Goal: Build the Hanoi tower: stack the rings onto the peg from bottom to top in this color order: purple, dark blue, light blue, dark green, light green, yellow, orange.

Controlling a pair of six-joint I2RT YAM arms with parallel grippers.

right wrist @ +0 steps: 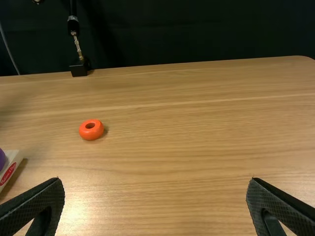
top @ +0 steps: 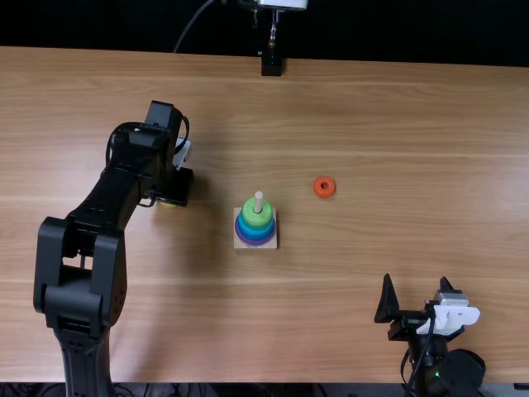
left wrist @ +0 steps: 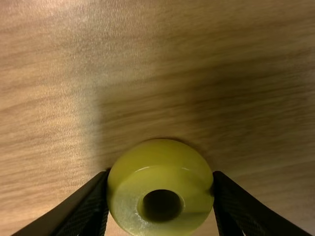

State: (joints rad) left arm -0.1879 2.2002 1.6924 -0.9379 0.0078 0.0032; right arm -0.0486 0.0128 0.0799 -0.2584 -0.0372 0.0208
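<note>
While the light brown wooden bench (top: 388, 116) carries everything, the left black pincer (top: 176, 187) sits at nine o'clock from the pale round peg (top: 259, 200), holding the glossy yellow ring (left wrist: 161, 164) across its sides; the right black pincer (top: 416, 279) is spread wide at four o'clock. The top view gives a sliver of yellow under the left arm, the left wrist view the ring's holed face. The peg stands on a pale square base (top: 273, 241), ringed in purple, blues and greens, light green uppermost; the right wrist view adds a red oval (right wrist: 8, 174) on the base's side. The smooth orange ring (top: 330, 193) lies at two o'clock. Counted: two pincers, one base, one peg, one yellow ring, one orange ring; the stacked number I cannot tell.
</note>
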